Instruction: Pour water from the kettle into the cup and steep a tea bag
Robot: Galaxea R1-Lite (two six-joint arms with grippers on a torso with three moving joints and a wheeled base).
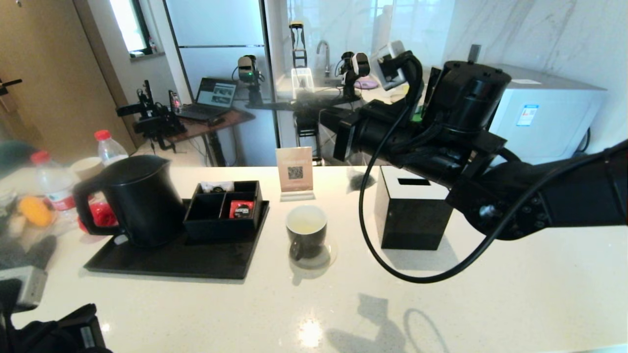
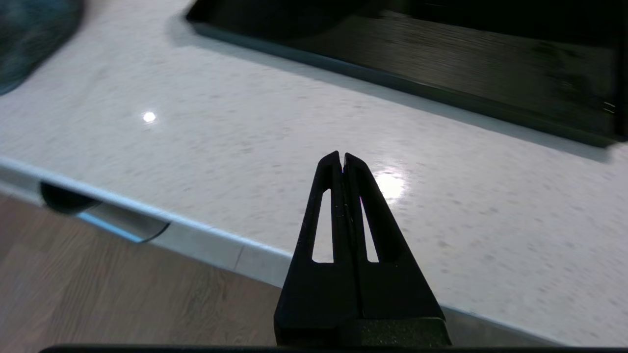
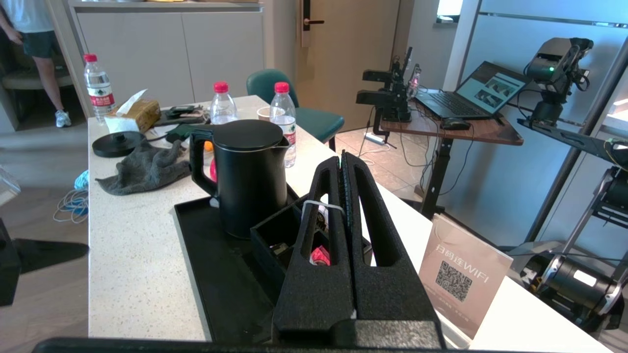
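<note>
Head view shows the kettle [image 1: 140, 198] back on its tray [image 1: 162, 260] by the filled cup [image 1: 306, 230], so both grippers, left gripper [image 2: 342, 158] and right gripper [image 3: 342, 162], are squeezed closed, the left holding nothing, the right holding the tea bag by its string.

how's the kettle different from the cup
The kettle is far larger than the cup. The kettle stands on the black tray; the cup sits on the white counter beside it. The kettle is lidded; the cup is open, showing pale liquid. Both are dark, upright, with handles.
</note>
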